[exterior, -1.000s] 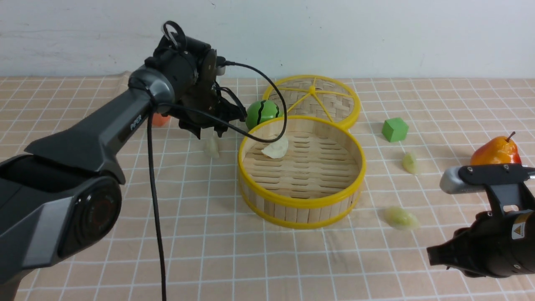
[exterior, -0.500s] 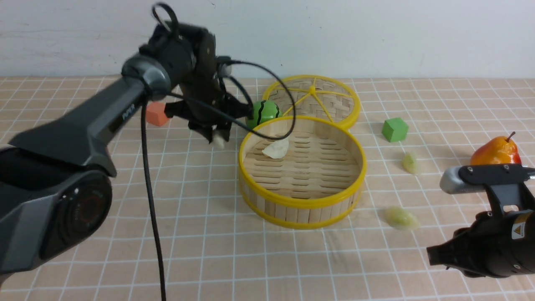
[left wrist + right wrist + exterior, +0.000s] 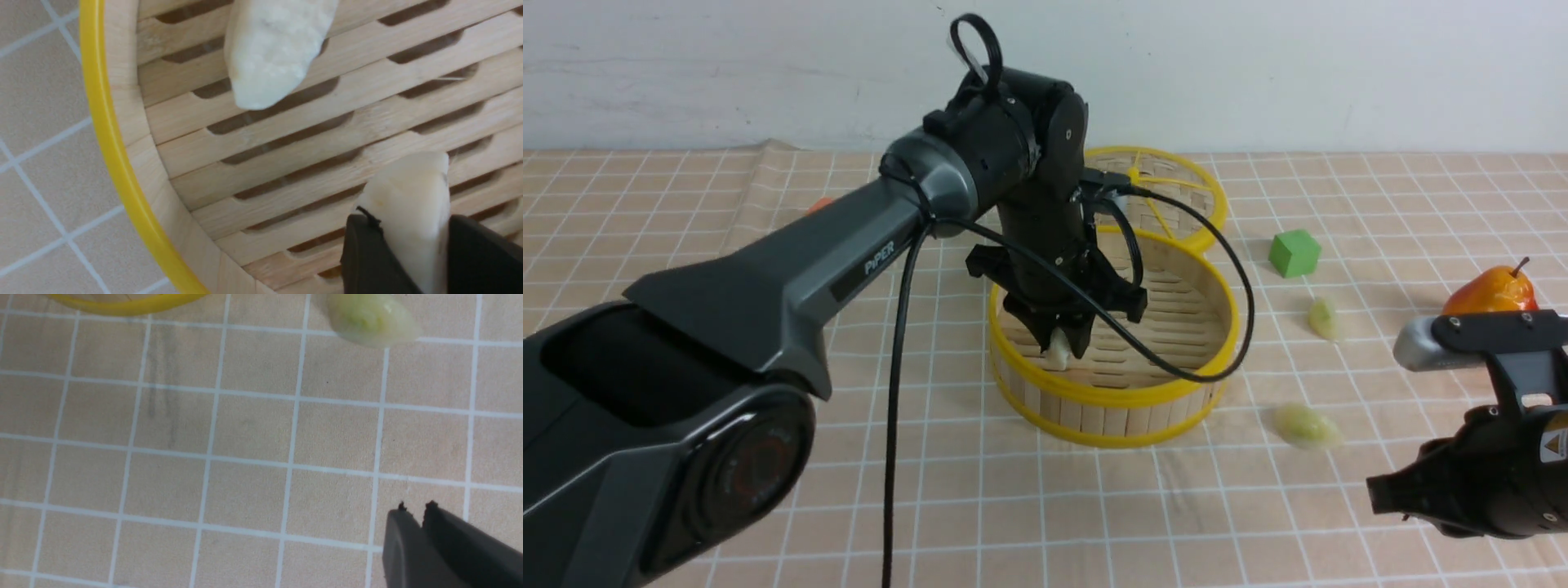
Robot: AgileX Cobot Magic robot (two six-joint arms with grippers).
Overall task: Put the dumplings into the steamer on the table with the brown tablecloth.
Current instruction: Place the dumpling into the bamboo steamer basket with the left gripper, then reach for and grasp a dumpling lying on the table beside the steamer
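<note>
left fingers (image 3: 363, 257) clamp white dumpling (image 3: 408, 192), now inside steamer (image 3: 110, 134), was outside it | right fingers (image 3: 404, 547) pressed together, empty

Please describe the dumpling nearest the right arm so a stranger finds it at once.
Find the round bamboo steamer with yellow rims. On the cloth to its front right lies a pale yellow-green dumpling. Its twin lies farther back, near the green cube.
</note>
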